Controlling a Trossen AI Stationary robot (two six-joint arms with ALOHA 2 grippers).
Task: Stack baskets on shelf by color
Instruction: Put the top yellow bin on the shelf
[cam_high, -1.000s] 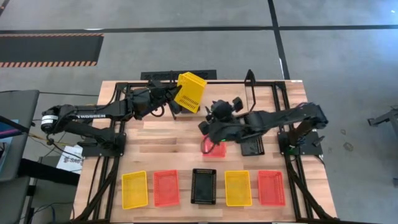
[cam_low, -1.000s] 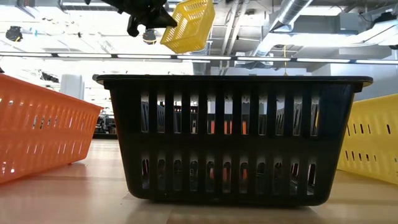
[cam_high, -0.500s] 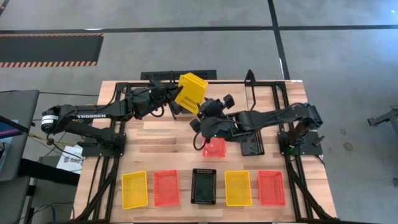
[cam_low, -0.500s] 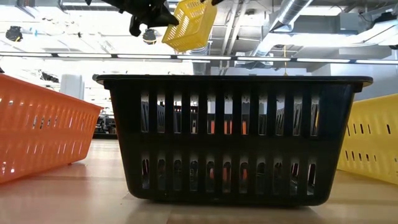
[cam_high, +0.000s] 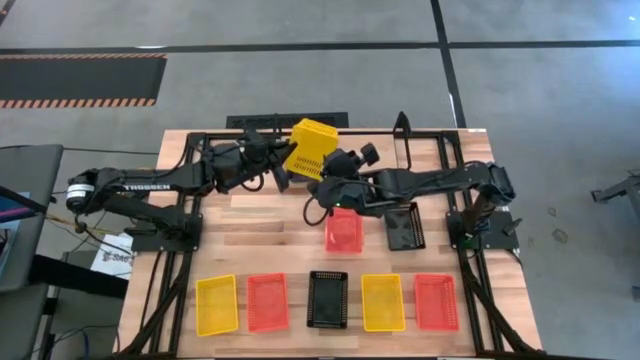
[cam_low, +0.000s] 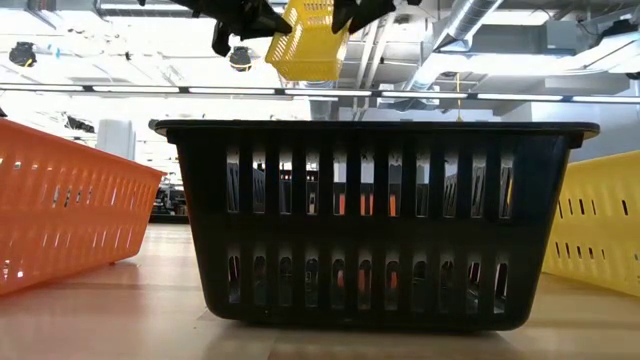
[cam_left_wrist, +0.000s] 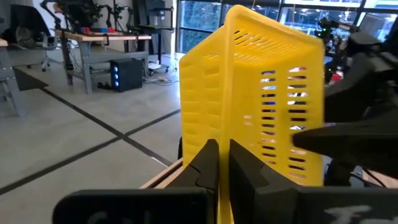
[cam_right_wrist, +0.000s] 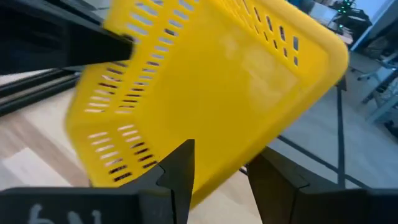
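Baskets sit in a row along the near edge of the table (cam_high: 250, 215): yellow (cam_high: 217, 305), red (cam_high: 267, 302), black (cam_high: 327, 299), another yellow (cam_high: 382, 302) and another red (cam_high: 436, 301). Two more lie farther back in the middle, a red one (cam_high: 343, 229) and beside it a black one (cam_high: 404, 225), well apart from the row. At the back of the table the left gripper (cam_high: 280, 160) holds a yellow basket (cam_high: 310, 148) in the air, tilted on edge; its fingers (cam_left_wrist: 208, 165) are clenched tight on the basket's wall, as the left wrist view shows plainly. The right gripper (cam_high: 328, 185) has reached in just beside that same raised basket, and from the right wrist view its fingers (cam_right_wrist: 180, 171) stand spread with the yellow mesh (cam_right_wrist: 205, 93) right in front of them, close to the rim, but I cannot tell whether they touch it. From table level the lifted basket (cam_low: 305, 42) hangs high above the black one (cam_low: 375, 220) in the front row, with dark gripper parts on either side of it. Thin black upright rods (cam_high: 403, 135) stand at the back edge of the table, near the two arms.
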